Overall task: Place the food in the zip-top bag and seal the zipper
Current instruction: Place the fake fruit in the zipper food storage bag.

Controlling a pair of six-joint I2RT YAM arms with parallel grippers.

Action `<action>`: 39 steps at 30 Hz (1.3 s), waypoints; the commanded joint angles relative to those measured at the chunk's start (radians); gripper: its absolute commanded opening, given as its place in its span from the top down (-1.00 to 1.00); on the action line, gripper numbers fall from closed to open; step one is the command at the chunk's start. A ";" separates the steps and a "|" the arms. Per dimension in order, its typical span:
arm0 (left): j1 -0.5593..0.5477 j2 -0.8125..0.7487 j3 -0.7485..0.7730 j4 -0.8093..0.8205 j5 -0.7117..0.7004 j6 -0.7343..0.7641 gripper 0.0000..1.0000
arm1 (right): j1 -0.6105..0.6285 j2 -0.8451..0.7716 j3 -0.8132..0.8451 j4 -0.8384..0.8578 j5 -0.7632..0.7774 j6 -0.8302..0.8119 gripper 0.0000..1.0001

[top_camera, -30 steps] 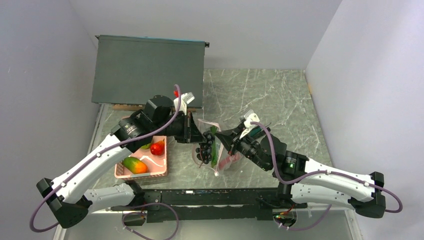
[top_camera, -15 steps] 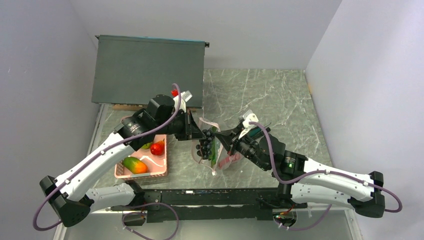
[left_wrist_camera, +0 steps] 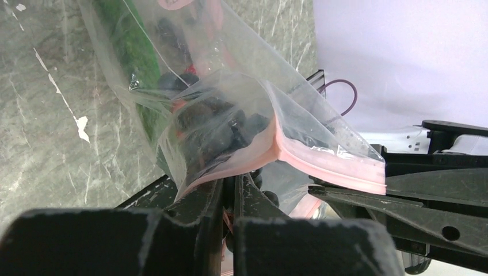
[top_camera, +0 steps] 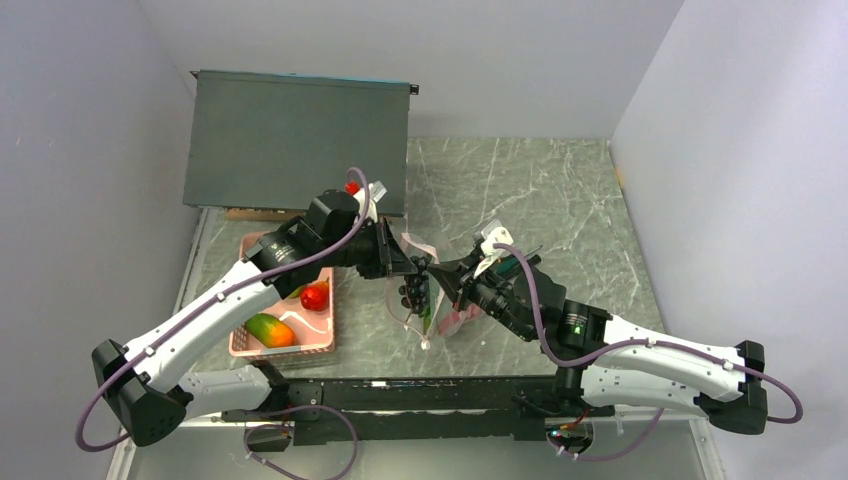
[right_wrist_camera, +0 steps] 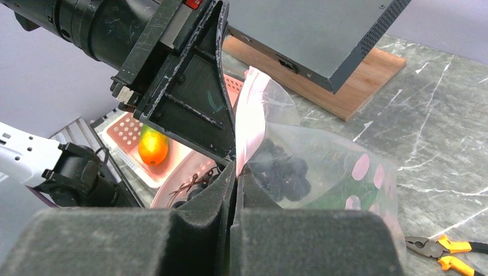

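Top: the bag (top_camera: 455, 318) is standing right of the basket (top_camera: 282, 352), grapes (top_camera: 410, 295) inside.
Left wrist: the left claw (left_wrist_camera: 229, 187) is sitting nearly closed at the zipper (left_wrist_camera: 322, 164); I cannot tell what it is pinching.
Right wrist: the right claw (right_wrist_camera: 235, 172) is clamping the zipper, fully closed.

Top view: left arm (top_camera: 205, 318) covers part of pink basket (top_camera: 283, 351). Left wrist: grape bunch (left_wrist_camera: 218, 123) blurred behind zip-top bag (left_wrist_camera: 290, 123) film. Right wrist: pliers (right_wrist_camera: 452, 246) clipped lower right.

zip-top bag (left_wrist_camera: 241, 92) glossy clear plastic — table (top_camera: 540, 190) veined stone
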 commanded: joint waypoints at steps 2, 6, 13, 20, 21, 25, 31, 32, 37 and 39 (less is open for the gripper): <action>0.004 0.005 0.011 0.052 -0.056 -0.042 0.63 | 0.007 -0.006 0.019 0.050 0.013 -0.007 1.00; 0.006 0.003 0.010 0.070 -0.062 -0.046 0.26 | 0.006 -0.006 0.020 0.047 0.021 -0.006 1.00; 0.005 -0.063 -0.025 0.093 -0.035 -0.032 -0.32 | 0.006 -0.005 0.021 0.043 0.033 -0.005 1.00; 0.007 -0.247 -0.122 0.158 -0.014 -0.034 -0.56 | 0.006 0.000 0.022 0.043 0.040 -0.003 1.00; 0.008 -0.274 -0.134 0.160 -0.012 -0.038 -0.60 | 0.007 0.000 0.023 0.042 0.039 -0.003 1.00; 0.008 -0.389 -0.136 0.083 -0.058 -0.043 -0.71 | 0.006 0.006 0.024 0.041 0.042 0.000 1.00; 0.007 -0.502 -0.028 -0.187 -0.242 -0.009 -0.90 | 0.006 0.006 0.023 0.043 0.045 0.001 1.00; 0.008 -0.508 0.003 -0.265 -0.292 -0.010 -0.94 | 0.006 0.007 0.024 0.041 0.045 0.001 1.00; 0.009 -0.501 0.060 -0.616 -0.534 -0.101 -0.88 | 0.006 0.013 0.026 0.038 0.049 -0.001 1.00; 0.008 -0.510 0.024 -0.654 -0.593 -0.145 -0.86 | 0.007 0.015 0.024 0.039 0.051 -0.001 1.00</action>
